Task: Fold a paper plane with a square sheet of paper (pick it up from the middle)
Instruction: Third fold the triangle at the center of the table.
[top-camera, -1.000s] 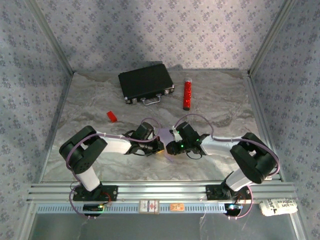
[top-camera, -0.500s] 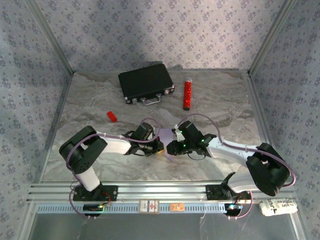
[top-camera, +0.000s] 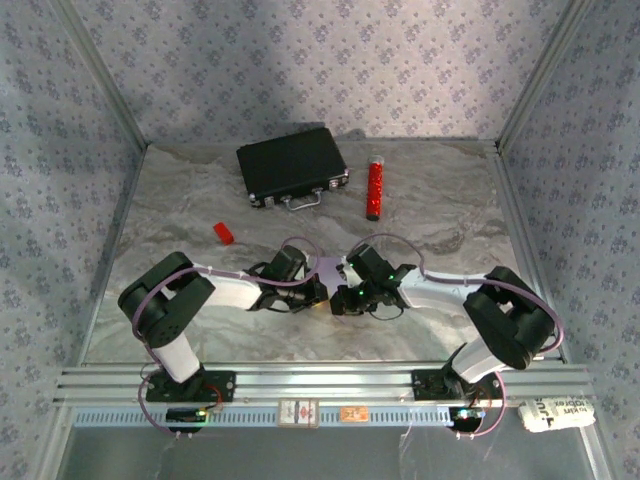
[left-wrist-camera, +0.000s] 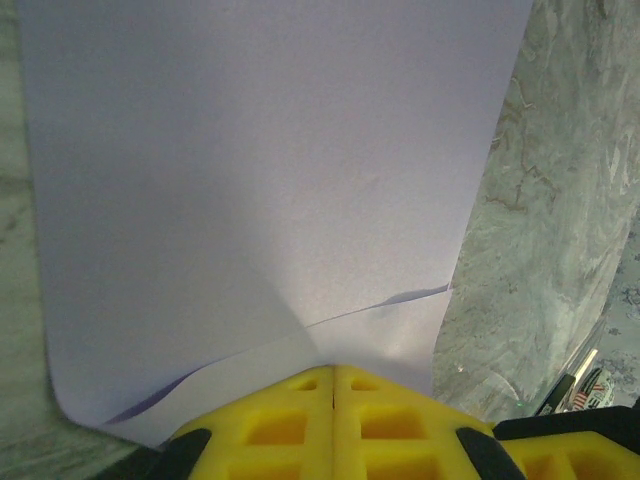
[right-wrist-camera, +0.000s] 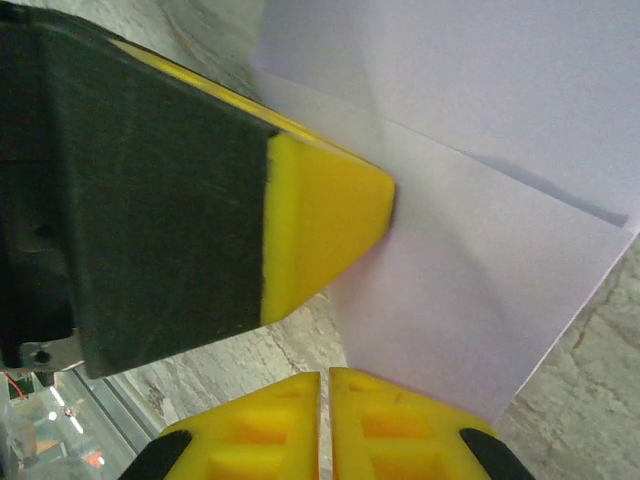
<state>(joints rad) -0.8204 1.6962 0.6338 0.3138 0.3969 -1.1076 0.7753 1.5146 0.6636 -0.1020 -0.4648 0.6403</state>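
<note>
The square sheet of paper (left-wrist-camera: 250, 180) is pale lilac and bent over on itself, with one layer's edge showing across the other. My left gripper (left-wrist-camera: 333, 368) is shut on its near edge. From the top the paper (top-camera: 328, 268) shows as a small lilac patch between the two wrists, with the left gripper (top-camera: 320, 293) and right gripper (top-camera: 339, 297) almost touching. In the right wrist view the paper (right-wrist-camera: 480, 220) lies under the left gripper's finger (right-wrist-camera: 320, 220). My right gripper (right-wrist-camera: 325, 372) is nearly shut, and the paper's lower edge runs behind one fingertip; I cannot tell whether it is pinched.
A black case (top-camera: 292, 166) lies at the back, a red cylinder (top-camera: 375, 190) to its right, and a small red block (top-camera: 224, 232) at mid left. An aluminium rail (top-camera: 320, 380) borders the near edge, and patterned walls close in the sides.
The right gripper has nearly closed and shifted slightly toward the near side, its elbow swinging out and back. Less of the lilac paper shows below the wrists. The left arm has not moved.
</note>
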